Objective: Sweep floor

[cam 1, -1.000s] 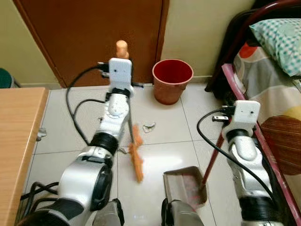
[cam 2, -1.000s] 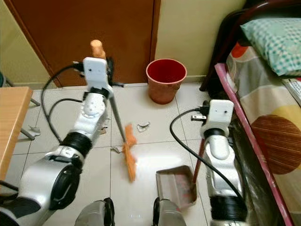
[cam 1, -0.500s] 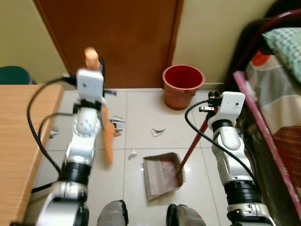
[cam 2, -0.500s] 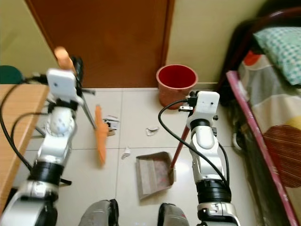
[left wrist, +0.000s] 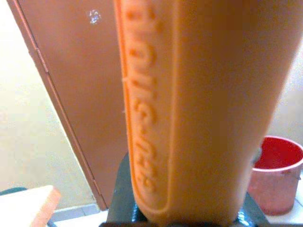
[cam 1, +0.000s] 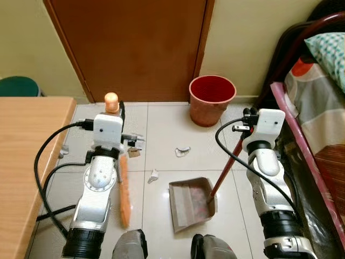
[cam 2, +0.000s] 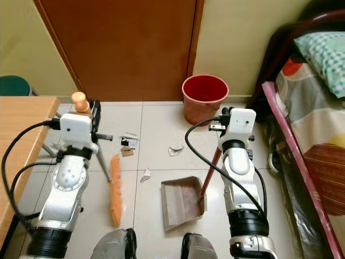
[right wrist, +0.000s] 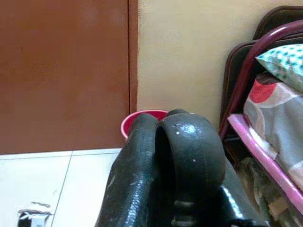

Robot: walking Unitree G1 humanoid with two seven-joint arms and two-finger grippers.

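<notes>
My left gripper (cam 1: 121, 111) is shut on the orange broom handle (left wrist: 189, 109), whose rounded top (cam 1: 111, 99) sticks up above the wrist. The orange broom head (cam 1: 124, 190) rests on the tiles beside my left forearm. My right gripper (cam 1: 248, 115) is shut on the black end (right wrist: 184, 161) of the dustpan's red handle (cam 1: 225, 169). The grey dustpan (cam 1: 191, 203) sits on the floor just ahead of my feet. Paper scraps lie on the tiles: one (cam 1: 183, 151) beyond the pan, one (cam 1: 153, 175) between broom and pan, more (cam 1: 132, 151) near the left wrist.
A red bucket (cam 1: 212, 98) stands against the wall by the brown door (cam 1: 140, 43). A wooden desk (cam 1: 27, 156) borders the left side. A bed with a dark red frame (cam 1: 302, 135) runs along the right. Black cables loop from both wrists.
The camera has swung since a second ago. My left arm has drawn back and the broom head has slid back toward my feet. The dustpan has shifted a little to the left.
</notes>
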